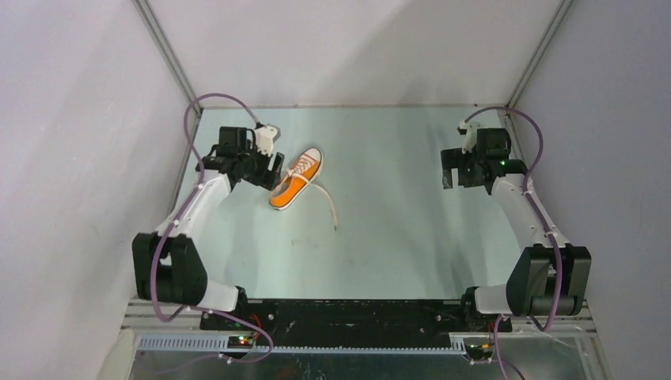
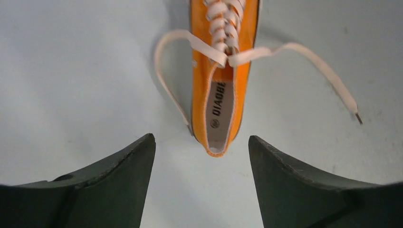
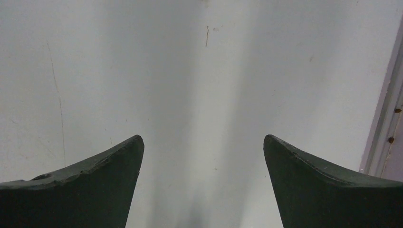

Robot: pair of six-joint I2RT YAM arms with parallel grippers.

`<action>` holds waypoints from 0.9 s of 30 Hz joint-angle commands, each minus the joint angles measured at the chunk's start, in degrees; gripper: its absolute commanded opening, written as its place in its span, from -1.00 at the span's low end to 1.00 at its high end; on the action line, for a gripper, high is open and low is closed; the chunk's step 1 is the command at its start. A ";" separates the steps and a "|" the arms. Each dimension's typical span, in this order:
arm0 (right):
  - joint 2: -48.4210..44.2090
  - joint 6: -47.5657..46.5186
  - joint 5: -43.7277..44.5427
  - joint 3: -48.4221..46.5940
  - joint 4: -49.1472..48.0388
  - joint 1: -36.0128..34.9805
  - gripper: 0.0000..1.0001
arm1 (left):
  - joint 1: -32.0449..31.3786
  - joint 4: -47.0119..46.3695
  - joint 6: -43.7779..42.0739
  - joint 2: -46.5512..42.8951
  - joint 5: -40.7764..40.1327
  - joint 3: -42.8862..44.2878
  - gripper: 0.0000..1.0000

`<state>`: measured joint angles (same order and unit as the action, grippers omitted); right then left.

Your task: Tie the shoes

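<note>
A small orange sneaker (image 1: 296, 180) with a white toe cap lies on the table at the back left, toe pointing to the far right. Its white laces are untied; one long end (image 1: 327, 203) trails towards the front right. In the left wrist view the sneaker's heel (image 2: 219, 109) lies just ahead of the jaws, with one lace end looping left (image 2: 164, 71) and the other running right (image 2: 323, 71). My left gripper (image 2: 201, 142) (image 1: 274, 166) is open and empty, just behind the heel. My right gripper (image 3: 203, 138) (image 1: 453, 168) is open and empty over bare table at the back right.
Grey enclosure walls surround the table on the left, back and right. The right wall's base (image 3: 387, 128) shows close beside my right gripper. The pale table surface (image 1: 396, 229) stretches between the arms.
</note>
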<state>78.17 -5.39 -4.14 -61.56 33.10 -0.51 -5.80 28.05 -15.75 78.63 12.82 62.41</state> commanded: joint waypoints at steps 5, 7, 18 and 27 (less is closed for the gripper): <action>-2.81 -1.04 -4.05 -0.75 -2.20 -0.01 0.99 | 0.36 11.81 -7.14 9.18 9.39 4.92 0.51; -2.64 -1.49 -5.21 -0.75 -1.80 -0.01 0.99 | 0.35 10.46 -6.04 10.03 8.41 4.95 0.44; -1.70 -1.52 -8.64 -0.84 -2.33 -0.58 0.98 | -3.14 9.68 -4.46 14.59 6.65 5.59 -0.55; -1.36 -2.22 -10.26 -0.84 -2.33 -1.97 0.97 | -9.12 12.67 -7.01 14.39 9.30 5.19 -1.00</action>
<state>76.97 -6.59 -12.93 -61.56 32.42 -1.67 -12.08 38.74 -20.80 93.71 19.53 66.13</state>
